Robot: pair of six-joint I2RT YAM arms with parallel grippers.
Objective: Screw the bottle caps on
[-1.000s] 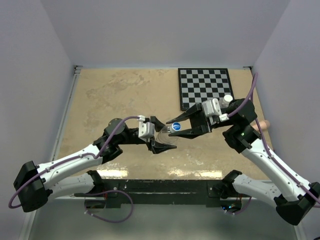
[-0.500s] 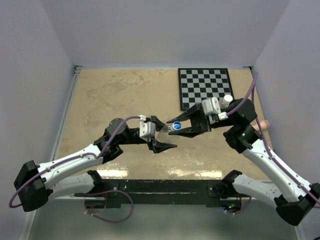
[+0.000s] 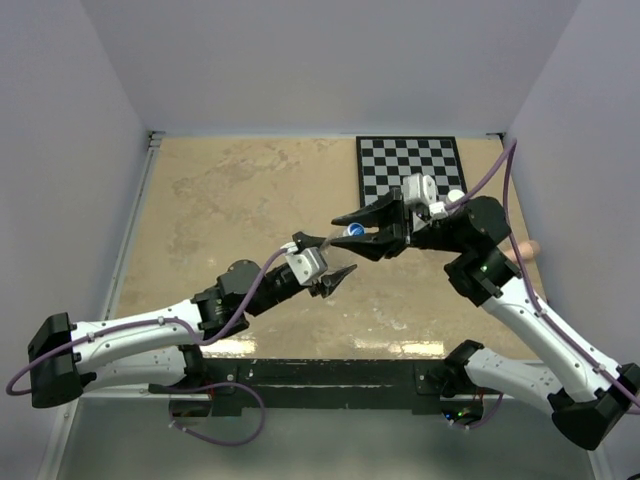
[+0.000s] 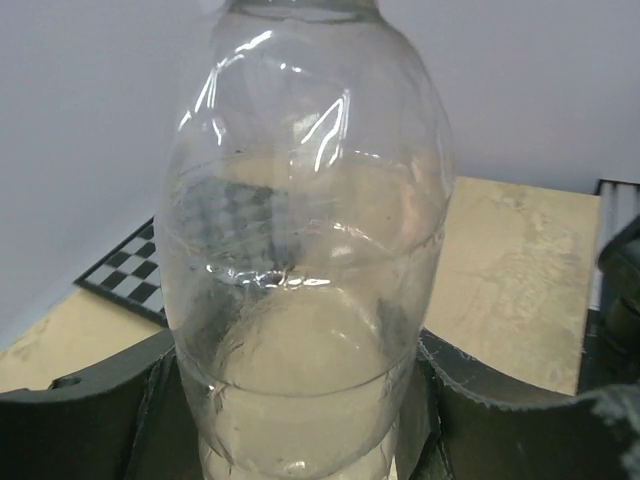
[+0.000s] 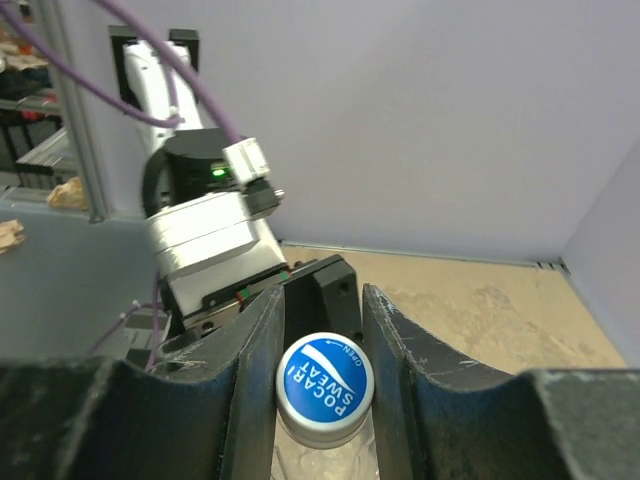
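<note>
Blue cap [image 5: 323,388] on the neck of the clear bottle [image 4: 300,280], clamped in the left gripper [image 3: 324,254] above the table [image 3: 200,200], is now pinched by the right gripper [image 3: 352,236], whose fingers have just closed, and has already been given a twist.

arms [image 3: 130,335]: white shells, black joints | cables [image 3: 497,175]: purple | fingers [image 5: 252,375]: black
</note>
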